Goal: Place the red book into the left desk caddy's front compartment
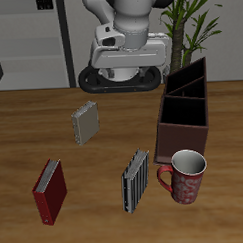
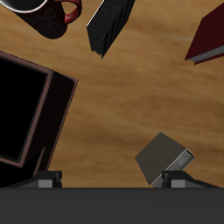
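- Wooden desk [image 1: 24, 128] fills the exterior view, with shelving and a potted plant [image 1: 194, 20] behind the arm; the pincer itself is hidden under the robot's body here, so its state cannot be told from this view.
- Counted on the desk: one red book [image 1: 51, 192], one grey book [image 1: 86, 122], one striped book [image 1: 135, 180], one mug [image 1: 185, 177], one left desk caddy [image 1: 185, 116].
- The red book lies near the desk's front edge, far from the arm and well apart from the caddy.
- In the wrist view the pincer [image 2: 112, 179] shows only two finger stubs, set wide and holding nothing: released.
- Directly beneath it lies bare desk, with the grey book [image 2: 162, 157] to one side; the red book [image 2: 210, 35] sits far off, the striped book [image 2: 109, 24] and mug [image 2: 48, 13] likewise, the caddy [image 2: 31, 109] close alongside.
- Risk, as I judge it: descending here would meet bare desk, not the red book; later, the mug beside the caddy's front end could be knocked during placement.
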